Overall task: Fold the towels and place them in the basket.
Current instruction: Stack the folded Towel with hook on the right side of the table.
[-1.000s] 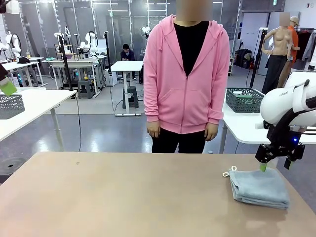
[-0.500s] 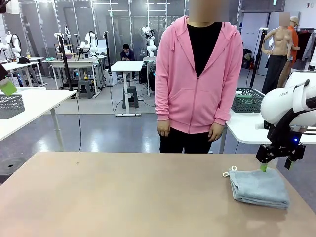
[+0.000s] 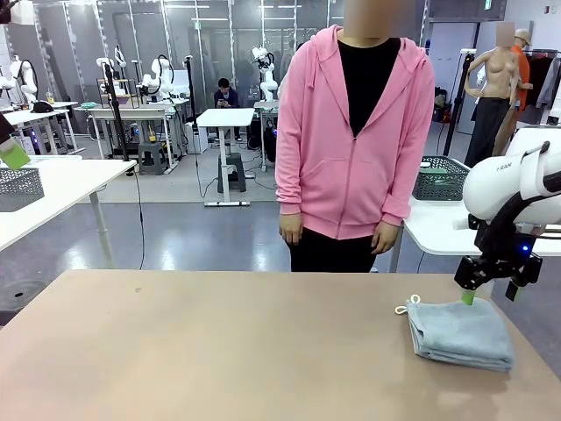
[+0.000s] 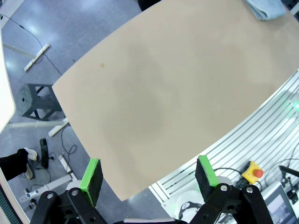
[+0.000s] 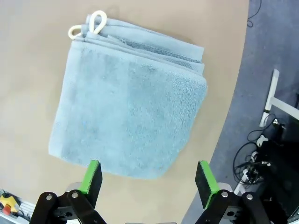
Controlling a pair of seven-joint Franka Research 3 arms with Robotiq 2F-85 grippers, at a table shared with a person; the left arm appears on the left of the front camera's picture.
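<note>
A pale grey-blue towel (image 3: pixel 461 332) lies folded on the tan table (image 3: pixel 219 351) near its right edge, its white loop (image 3: pixel 403 307) pointing to the far left corner. My right gripper (image 3: pixel 488 295) hovers open just above the towel's far right edge. In the right wrist view the towel (image 5: pixel 128 116) lies spread below the open right gripper (image 5: pixel 147 164), with nothing between the green pads. My left gripper (image 4: pixel 147 163) is open, high over the table's bare left part, and the towel's corner (image 4: pixel 268 8) is far off. A dark wire-mesh basket (image 3: pixel 443 178) stands on a white side table behind.
A person in a pink hoodie (image 3: pixel 355 132) stands at the far side, hands hanging down. A second grey mesh basket (image 3: pixel 19 187) sits on a white table at the far left. The table's right edge (image 3: pixel 526 342) runs close beside the towel.
The person has stepped to the right along the far side. Both arms and the towel have stayed still.
</note>
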